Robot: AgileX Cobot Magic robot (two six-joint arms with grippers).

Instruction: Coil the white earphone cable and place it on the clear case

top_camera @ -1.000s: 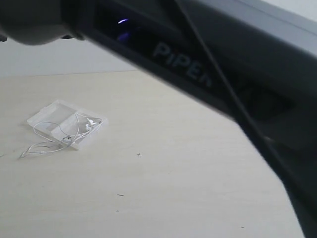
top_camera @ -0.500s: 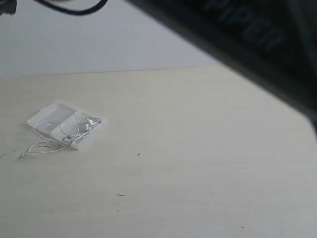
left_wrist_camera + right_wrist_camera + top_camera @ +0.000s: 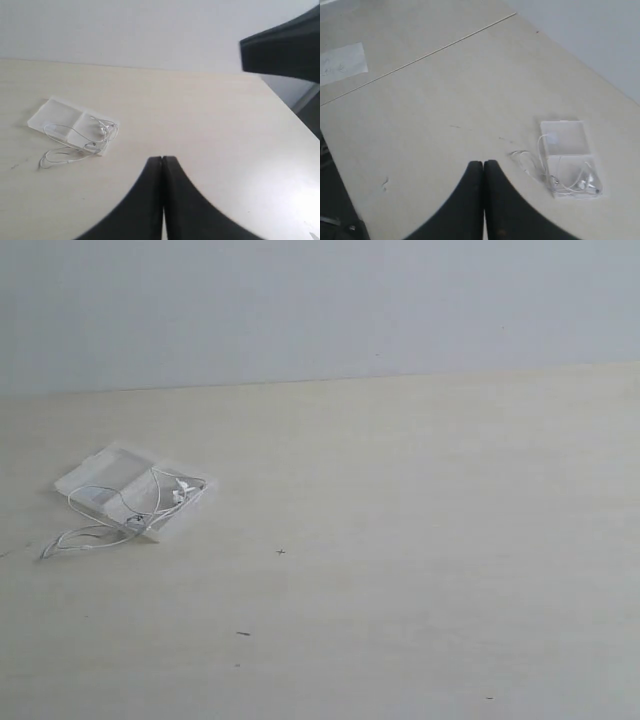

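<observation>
Count: 1 clear case | 1 white earphone cable (partly on it) | left tool, right tool: 2, clenched empty

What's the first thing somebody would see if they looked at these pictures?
A small clear case sits on the left side of the pale table in the exterior view. The white earphone cable lies loosely across it, with one loop spilling off onto the table. In the wrist views, the dark left gripper and right gripper poke in, both shut and well away from the case.
</observation>
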